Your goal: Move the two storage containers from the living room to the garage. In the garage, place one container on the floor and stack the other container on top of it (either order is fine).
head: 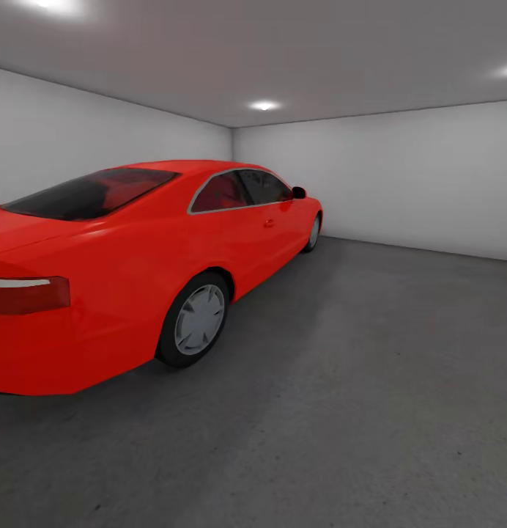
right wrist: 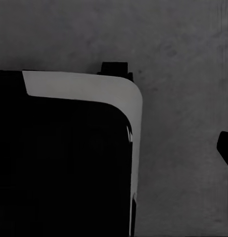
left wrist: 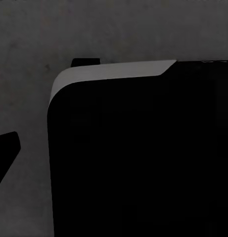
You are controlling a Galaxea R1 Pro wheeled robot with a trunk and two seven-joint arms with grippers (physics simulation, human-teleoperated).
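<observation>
Garage (head: 400, 169) with grey concrete floor (head: 371, 381), unmarked red car (head: 136, 249).

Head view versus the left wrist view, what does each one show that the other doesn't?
The head view has the red car, the white walls and the ceiling spotlights. The left wrist view looks down past a large black body with a pale rounded edge, apparently part of the robot. Both include the dark grey concrete floor.

The garage (head: 400, 169) — white-grey walls — with its dark, speckled concrete floor (head: 371, 381).
</observation>
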